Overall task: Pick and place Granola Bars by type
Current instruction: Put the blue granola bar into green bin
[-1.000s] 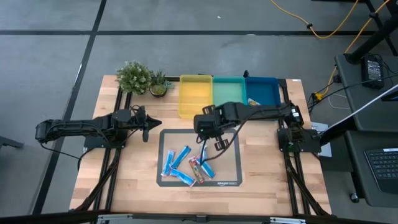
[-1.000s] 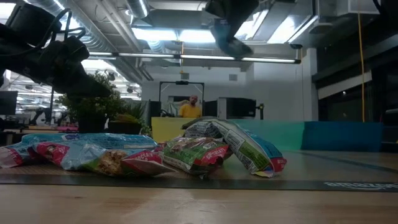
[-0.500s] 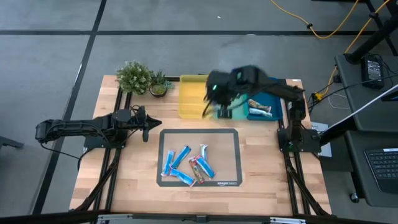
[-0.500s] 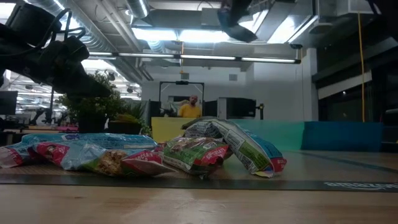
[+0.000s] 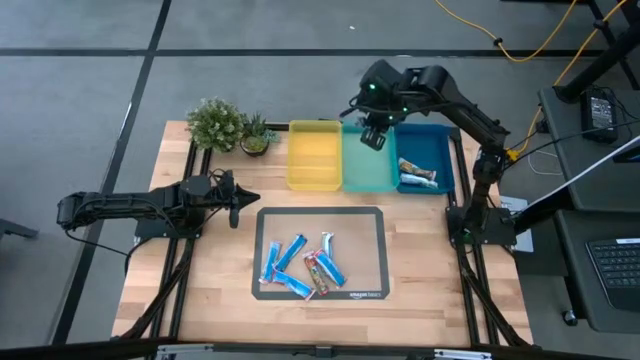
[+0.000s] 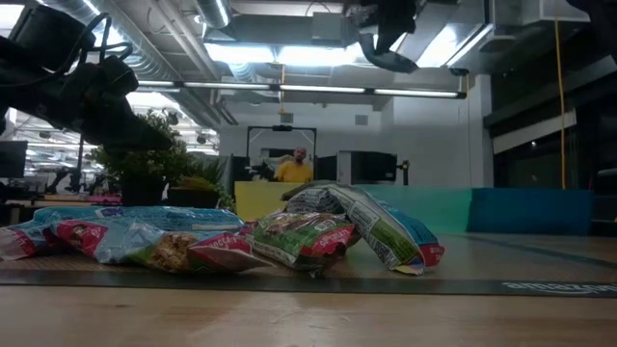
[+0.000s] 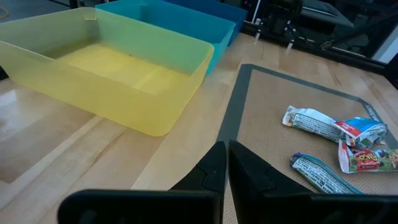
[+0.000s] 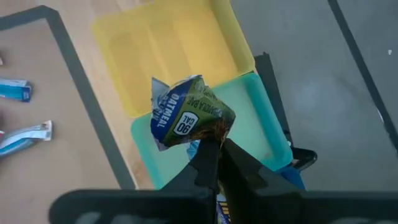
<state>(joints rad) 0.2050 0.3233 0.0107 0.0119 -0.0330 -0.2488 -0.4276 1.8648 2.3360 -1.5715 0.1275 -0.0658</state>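
Up off the mat and across swings the right end effector (image 8: 214,144), pinched tight on a granola bar (image 8: 186,113), now poised above the teal tray (image 5: 367,165), drop looking imminent, left end effector (image 7: 225,163) closed, idle over the bench (image 5: 210,270)

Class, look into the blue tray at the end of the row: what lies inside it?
The blue tray holds two granola bars, lying near its front wall. The right arm crosses behind the tray, whose rear part is in view and empty.
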